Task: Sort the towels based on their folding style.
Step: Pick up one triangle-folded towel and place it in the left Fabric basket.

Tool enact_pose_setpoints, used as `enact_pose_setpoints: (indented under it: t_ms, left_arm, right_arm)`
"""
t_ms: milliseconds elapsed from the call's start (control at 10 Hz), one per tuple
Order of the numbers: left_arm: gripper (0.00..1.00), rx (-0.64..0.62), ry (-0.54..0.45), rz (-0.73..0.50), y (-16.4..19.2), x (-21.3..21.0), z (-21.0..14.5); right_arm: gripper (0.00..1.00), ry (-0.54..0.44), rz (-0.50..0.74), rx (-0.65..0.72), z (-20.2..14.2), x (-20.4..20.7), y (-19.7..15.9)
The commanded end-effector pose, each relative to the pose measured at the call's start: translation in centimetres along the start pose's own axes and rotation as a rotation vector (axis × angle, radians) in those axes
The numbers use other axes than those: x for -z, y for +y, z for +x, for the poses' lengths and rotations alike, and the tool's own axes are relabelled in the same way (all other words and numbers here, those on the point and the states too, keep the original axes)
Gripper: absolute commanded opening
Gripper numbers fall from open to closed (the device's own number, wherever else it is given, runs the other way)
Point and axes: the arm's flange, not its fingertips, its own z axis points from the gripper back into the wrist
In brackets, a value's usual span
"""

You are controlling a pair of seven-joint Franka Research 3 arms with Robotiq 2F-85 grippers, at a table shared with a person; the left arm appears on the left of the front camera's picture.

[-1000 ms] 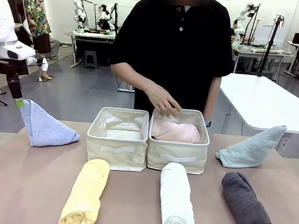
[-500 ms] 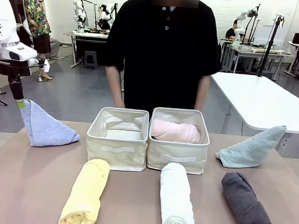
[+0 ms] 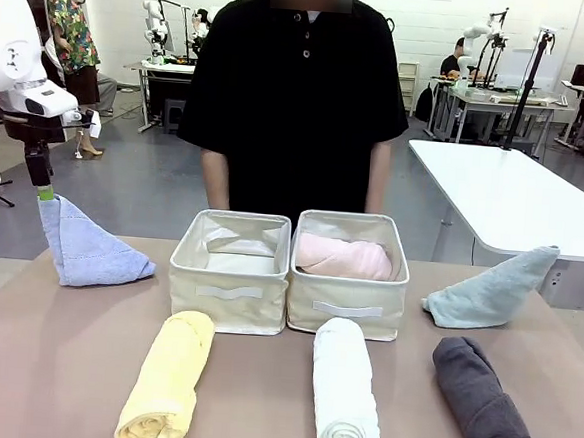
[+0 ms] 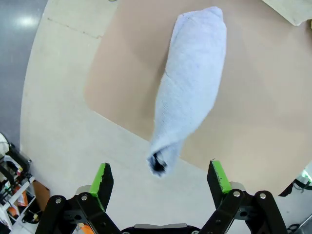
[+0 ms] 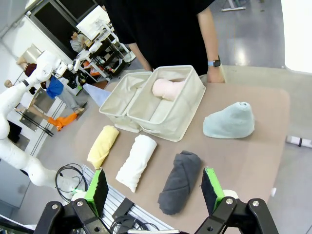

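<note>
Jaws of the left gripper [image 4: 160, 171] stand wide apart, empty, above the lavender-blue cone [image 3: 90, 245]. Next come the yellow roll [image 3: 169, 379], cream baskets [image 3: 229, 295] with the pink roll [image 3: 342, 256] in the right one, white roll [image 3: 345, 385], pale teal cone [image 3: 493, 288], dark grey roll [image 3: 480, 401]. The right gripper [image 5: 155, 178] hovers high up and back from the towels, spread, empty.

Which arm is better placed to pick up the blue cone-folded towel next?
Left. The left gripper hangs open right above the tip of the blue cone towel. The right gripper is open high up and back from the dark grey roll, across the table.
</note>
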Motion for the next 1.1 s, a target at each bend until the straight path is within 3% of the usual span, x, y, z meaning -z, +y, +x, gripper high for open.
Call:
enact_pose_setpoints:
  t_ms: [0, 1000]
  left_arm:
    - [1.0, 0.04, 0.04, -0.058, 2.5, 0.8, 0.9]
    - [1.0, -0.01, 0.111, -0.254, 5.1, 6.2, 1.3]
  right_arm:
    - [1.0, -0.018, 0.025, 0.006, 0.2, 0.0, 0.2]
    - [1.0, -0.018, 0.025, 0.006, 0.2, 0.0, 0.2]
